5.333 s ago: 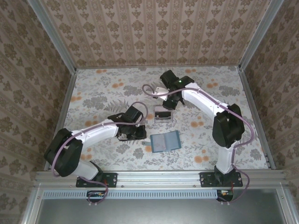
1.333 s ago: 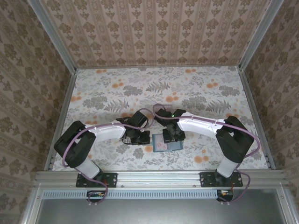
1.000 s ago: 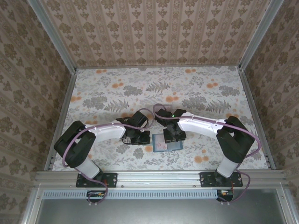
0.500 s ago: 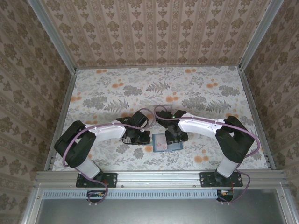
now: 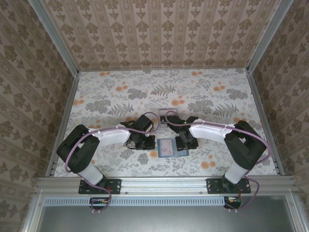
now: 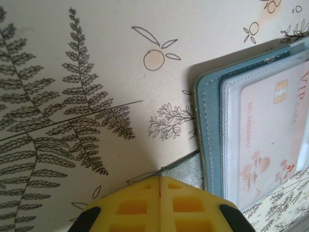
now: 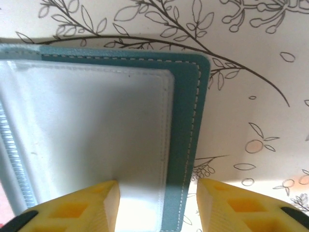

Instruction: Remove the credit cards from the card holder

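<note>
Two grippers: the left gripper (image 6: 160,186) had its yellow fingers pressed together on nothing we could see. The right gripper (image 7: 157,193) had its fingers apart and held nothing.
Left tool's place: it was low over the floral table (image 6: 72,58), just beside the left edge of the card holder (image 6: 208,125). Whether it pinned that edge we could not tell.
Right tool's place: its fingers straddled the stitched border of the holder's right panel, above an empty clear sleeve (image 7: 96,130).
Card holder: it lay open and flat on the table, between the two arms.
Credit card: one pale pink credit card (image 6: 270,140) sat inside the clear pocket of the left panel.
Step in hand: we judged this to be the approach to a pocket, with a card already drawn out.
Next move: we judged it called for a steady hold on the soft holder while the open fingers shifted to the filled pocket and pinched the card's thin exposed edge.
</note>
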Tool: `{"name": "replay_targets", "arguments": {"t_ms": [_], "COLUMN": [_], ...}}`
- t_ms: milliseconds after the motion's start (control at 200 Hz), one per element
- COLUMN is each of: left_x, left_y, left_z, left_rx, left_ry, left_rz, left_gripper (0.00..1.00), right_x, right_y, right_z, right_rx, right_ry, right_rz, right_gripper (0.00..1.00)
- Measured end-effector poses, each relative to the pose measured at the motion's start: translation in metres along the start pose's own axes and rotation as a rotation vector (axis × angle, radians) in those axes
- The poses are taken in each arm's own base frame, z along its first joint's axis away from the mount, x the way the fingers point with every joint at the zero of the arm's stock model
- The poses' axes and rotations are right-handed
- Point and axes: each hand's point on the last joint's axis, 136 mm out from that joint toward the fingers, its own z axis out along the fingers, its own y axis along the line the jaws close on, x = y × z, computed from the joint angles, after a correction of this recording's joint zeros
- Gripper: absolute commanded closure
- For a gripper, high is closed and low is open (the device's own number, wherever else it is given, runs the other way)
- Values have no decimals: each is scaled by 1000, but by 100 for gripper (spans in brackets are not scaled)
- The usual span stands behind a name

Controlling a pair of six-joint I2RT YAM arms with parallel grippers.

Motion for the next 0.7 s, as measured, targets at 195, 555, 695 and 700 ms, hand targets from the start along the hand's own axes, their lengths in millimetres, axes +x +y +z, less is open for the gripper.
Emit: {"name": "replay_targets", "arguments": {"t_ms": [195,555,695,700], "left_x": [1,-12,-15,-15], "left_y": [1,-22,-41,-41], "left_z": [-2,-16,-19,-19], "left_rx": [-16,-12,14,15], "left_ry": [8,-14,-28,-28], "left_rz": [-2,37,74,75], "left_gripper": [94,93,94,94], "right_x": [1,0,1,1], "right_y": [3,10,8,8], "right_z": [0,-4,-9,-10], "right_rx": [-44,-86,-84,-85], "right_ry": [3,-8,-12,-13], "right_rz": [11,12,11,11], "right_gripper": [67,62,60,60]}}
